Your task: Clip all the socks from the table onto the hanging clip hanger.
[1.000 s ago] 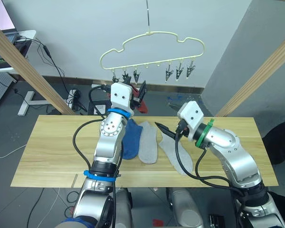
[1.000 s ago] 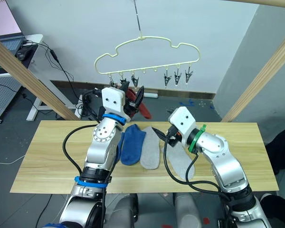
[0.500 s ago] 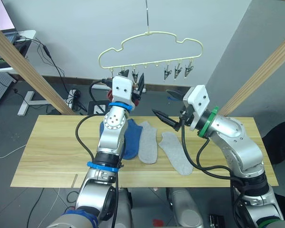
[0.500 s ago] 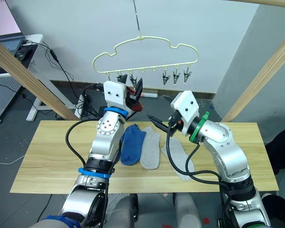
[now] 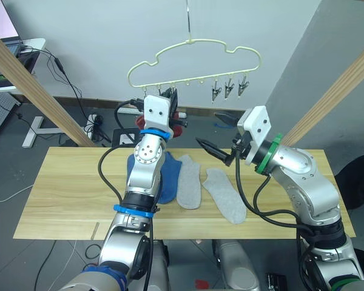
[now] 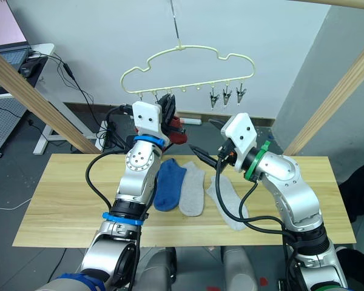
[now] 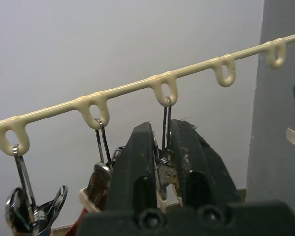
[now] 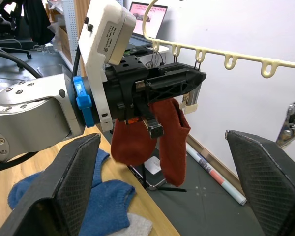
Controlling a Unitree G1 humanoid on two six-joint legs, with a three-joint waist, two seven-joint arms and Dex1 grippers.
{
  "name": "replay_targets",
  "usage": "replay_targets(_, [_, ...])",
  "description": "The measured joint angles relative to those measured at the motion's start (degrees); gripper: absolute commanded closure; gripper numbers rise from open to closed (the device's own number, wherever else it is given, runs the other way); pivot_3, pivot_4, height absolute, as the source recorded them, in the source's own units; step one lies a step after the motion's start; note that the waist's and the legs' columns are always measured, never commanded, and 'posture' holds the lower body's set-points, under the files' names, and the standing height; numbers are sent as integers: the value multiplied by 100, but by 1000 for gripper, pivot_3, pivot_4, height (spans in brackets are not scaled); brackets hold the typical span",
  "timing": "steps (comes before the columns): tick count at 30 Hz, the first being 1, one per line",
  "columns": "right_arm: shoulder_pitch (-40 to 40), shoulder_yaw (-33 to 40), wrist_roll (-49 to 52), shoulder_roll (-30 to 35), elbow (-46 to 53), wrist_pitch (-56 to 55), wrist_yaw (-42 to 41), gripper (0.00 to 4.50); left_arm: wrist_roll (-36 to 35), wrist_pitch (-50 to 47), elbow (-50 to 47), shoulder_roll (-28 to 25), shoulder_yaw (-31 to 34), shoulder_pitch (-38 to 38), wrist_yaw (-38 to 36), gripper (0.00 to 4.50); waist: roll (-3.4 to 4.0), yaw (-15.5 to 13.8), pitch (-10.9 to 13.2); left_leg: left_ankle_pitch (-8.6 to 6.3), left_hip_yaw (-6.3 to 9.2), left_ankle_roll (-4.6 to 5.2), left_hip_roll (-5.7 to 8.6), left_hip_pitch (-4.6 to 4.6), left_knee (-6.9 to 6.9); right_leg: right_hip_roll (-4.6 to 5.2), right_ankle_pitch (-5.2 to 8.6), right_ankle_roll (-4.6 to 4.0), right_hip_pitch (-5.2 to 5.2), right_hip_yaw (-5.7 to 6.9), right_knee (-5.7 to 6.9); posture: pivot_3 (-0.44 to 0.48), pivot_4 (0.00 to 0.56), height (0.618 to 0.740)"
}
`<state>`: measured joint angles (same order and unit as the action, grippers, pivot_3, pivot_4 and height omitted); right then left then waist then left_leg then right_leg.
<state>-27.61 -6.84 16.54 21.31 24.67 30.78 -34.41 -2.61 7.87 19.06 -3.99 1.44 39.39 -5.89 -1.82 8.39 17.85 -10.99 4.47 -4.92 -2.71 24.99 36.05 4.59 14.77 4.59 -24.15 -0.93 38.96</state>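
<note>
The pale-yellow clip hanger (image 5: 194, 45) hangs above the far side of the table (image 5: 60, 194). My left gripper (image 7: 162, 130) is raised to its row of clips and is shut on a silver clip (image 7: 165, 164). Rust-red socks (image 8: 152, 135) dangle just under that gripper. On the table lie two blue socks (image 5: 165, 176) and two light grey socks (image 5: 189, 180), side by side. My right gripper (image 5: 217, 134) stands open in the air above the grey socks, right of the left gripper, with nothing between its fingers.
Thick wooden poles (image 5: 24, 79) slant up on both sides of the table. Three free clips (image 5: 229, 88) hang at the hanger's right end. A white desk with a laptop (image 5: 12, 45) stands at the far left, and cables (image 5: 97, 124) lie on the floor behind.
My left gripper stayed up at the hanger with the red sock and shut on a clip. My right gripper rose a little higher above the grey sock and stays open.
</note>
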Motion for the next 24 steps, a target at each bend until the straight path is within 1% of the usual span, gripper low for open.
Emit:
replay_targets(2, [33, -4, 2, 27, 1, 3, 0, 220, -1, 1, -1, -3, 0, 0, -14, 4488, 0, 1, 0, 0, 0, 0, 0, 0, 0, 0, 0, 0, 0, 0, 0, -309, 306, 689])
replay_targets(3, [77, -8, 1, 42, 18, 30, 12, 110, -2, 0, -3, -6, 0, -1, -27, 4496, 0, 1, 0, 0, 0, 0, 0, 0, 0, 0, 0, 0, 0, -1, 0, -308, 307, 689])
replay_targets(5, [280, -98, -34, 94, 59, 127, 83, 110, -5, -5, -32, -25, 5, -12, -54, 4496, 0, 1, 0, 0, 0, 0, 0, 0, -1, 0, 0, 0, 0, -1, 0, -304, 309, 689])
replay_targets(8, [684, -391, -395, 97, 6, 253, 393, 110, -30, -53, -113, -37, 8, -67, -114, 4496, 0, -4, 0, 0, 0, 0, 0, 0, -1, 0, 0, 0, -1, -1, -1, -299, 309, 689])
replay_targets(10, [832, -558, -696, 71, -141, 257, 650, 110, -46, -127, -198, -51, 7, -104, -157, 4496, 0, -5, 0, 0, 0, 0, 0, -1, -1, 0, 10, 16, 0, -2, -1, -290, 311, 689])
replay_targets(15, [1249, -914, -1369, -59, -1208, -221, 1088, 110, -109, -294, -379, -188, 22, -168, -338, 4496, 1, -5, 1, 0, -1, 0, 0, -2, 0, 0, 13, 22, 0, -3, 1, -268, 310, 689])
replay_targets(18, [1265, -1026, -1552, -82, -1830, -750, 1040, 110, -155, -401, -461, -267, 36, -185, -430, 4496, 1, -2, 1, 0, -1, 0, 0, -2, 0, 0, 14, 23, 0, -3, 0, -259, 309, 689])
replay_targets(19, [1247, -1028, -1579, -118, -2169, -1012, 948, 110, -170, -440, -508, -296, 46, -200, -484, 4496, 1, -5, 1, 0, -1, 0, 0, -2, 0, 0, 14, 23, 0, -3, 0, -259, 309, 689])
replay_targets(24, [1019, -1032, -1642, -163, -3039, -1603, 662, 110, -269, -531, -576, -364, 61, -227, -622, 4496, 0, -10, 1, 1, -2, 0, 0, -2, 0, 0, 14, 23, 0, -3, 1, -256, 308, 689])
